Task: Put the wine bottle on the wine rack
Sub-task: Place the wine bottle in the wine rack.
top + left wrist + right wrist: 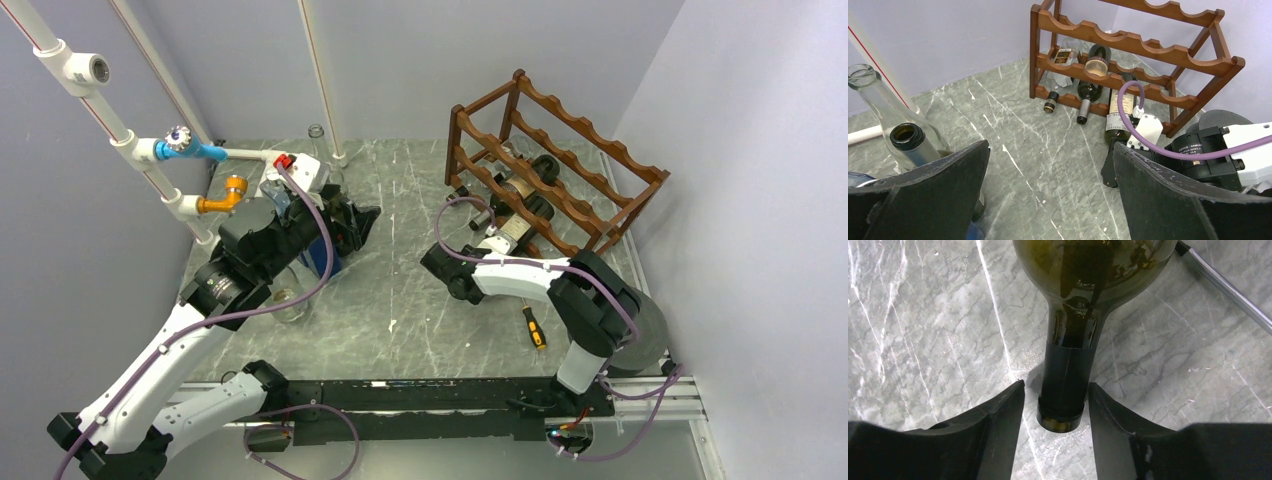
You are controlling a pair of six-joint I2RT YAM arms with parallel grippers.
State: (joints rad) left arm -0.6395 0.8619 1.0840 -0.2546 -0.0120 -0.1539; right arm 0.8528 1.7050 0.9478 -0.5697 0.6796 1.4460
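Note:
The wine bottle [512, 232] lies partly in the wine rack [590, 135], on its lowest tier, with its neck pointing away from the rack. In the right wrist view its dark neck [1065, 370] sits between the fingers of my right gripper [1056, 386]. The jaws stand close on both sides with a thin gap each, so the gripper is open. My right gripper [462, 262] is low at the table's middle. My left gripper [1050, 185] hovers wide open over bare table at the left [352, 225]. From there the wine rack [1128, 45] and the wine bottle [1120, 125] show.
Two dark bottles [1095, 62] [1083, 100] lie on the rack's lower tiers. A screwdriver [533, 326] lies near the right arm. A clear bottle [868, 95] and a dark open bottle [907, 137] stand beside my left gripper. White pipes [130, 140] rise at the left.

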